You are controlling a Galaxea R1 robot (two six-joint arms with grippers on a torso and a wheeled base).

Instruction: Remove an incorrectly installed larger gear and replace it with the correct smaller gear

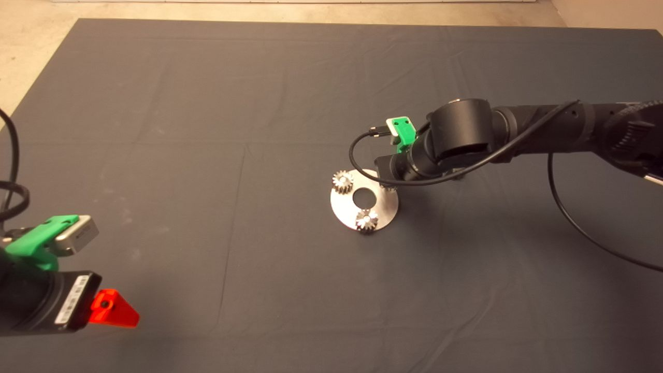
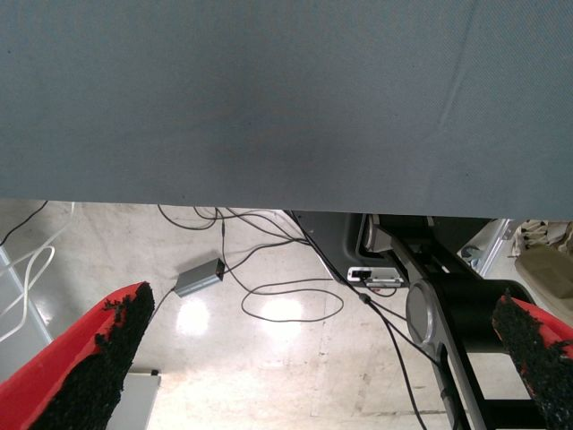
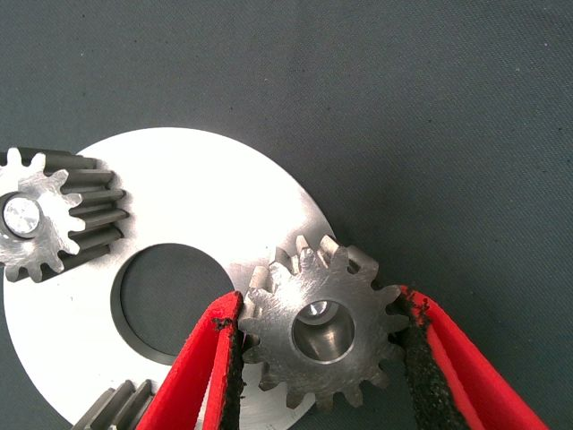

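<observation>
Right tool (image 3: pixel 318 358) clenched on the gear (image 3: pixel 318 330) – pads touching its teeth, over round plate (image 3: pixel 224 206), left tool (image 2: pixel 295 358) released, parked.

Grey toothed gear (image 3: pixel 320 328) held above plate rim, over pin.

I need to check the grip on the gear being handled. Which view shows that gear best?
The right wrist view: the gear is held above the plate between the right gripper's jaws. In the head view the arm hides it; the left wrist view shows only mat and floor.
</observation>
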